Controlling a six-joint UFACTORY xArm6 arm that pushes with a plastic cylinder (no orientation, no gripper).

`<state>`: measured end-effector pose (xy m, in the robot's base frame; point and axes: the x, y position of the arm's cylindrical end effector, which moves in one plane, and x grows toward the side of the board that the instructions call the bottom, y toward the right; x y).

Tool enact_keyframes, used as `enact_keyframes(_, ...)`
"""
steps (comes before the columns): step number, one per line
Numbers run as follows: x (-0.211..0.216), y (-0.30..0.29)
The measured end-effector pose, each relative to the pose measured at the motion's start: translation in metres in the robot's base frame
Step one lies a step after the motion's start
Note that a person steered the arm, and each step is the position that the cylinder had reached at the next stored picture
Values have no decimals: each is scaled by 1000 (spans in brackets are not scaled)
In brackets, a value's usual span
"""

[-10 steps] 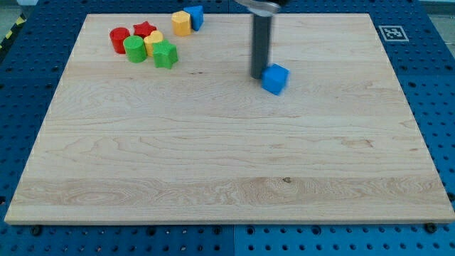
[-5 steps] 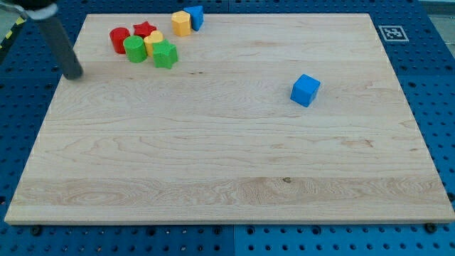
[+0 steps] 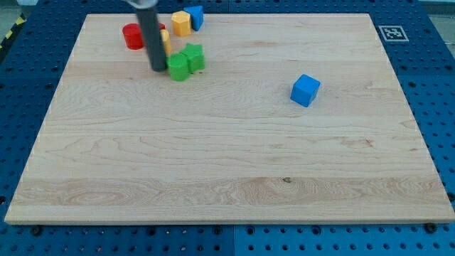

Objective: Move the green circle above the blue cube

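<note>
The green circle (image 3: 178, 68) lies on the wooden board (image 3: 227, 156) at upper left, touching a green star-shaped block (image 3: 193, 57) to its upper right. My tip (image 3: 158, 68) stands right against the green circle's left side. The blue cube (image 3: 306, 90) sits alone to the right of the board's middle, far to the right of the tip and slightly lower than the green circle.
A red cylinder (image 3: 132, 35) lies left of the rod. A yellow block (image 3: 165, 39) peeks out behind the rod. A yellow hexagon (image 3: 181, 23) and a small blue block (image 3: 194, 16) lie at the top edge. A fiducial marker (image 3: 392, 33) is at top right.
My tip went from the board's left edge to the cluster. The green circle and green star have shifted right and slightly down. The blue cube has stayed where it stopped.
</note>
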<state>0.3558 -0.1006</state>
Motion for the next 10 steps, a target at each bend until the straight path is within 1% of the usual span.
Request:
enact_keyframes(1,1,48)
enact_keyframes(2,1,62)
enact_keyframes(3,9,55)
enact_keyframes(4,26,50)
enact_keyframes(6,27,155)
enact_keyframes(7,22,139)
enact_keyframes(8,12,139)
enact_keyframes(9,12,180)
enact_keyframes(10,12,199)
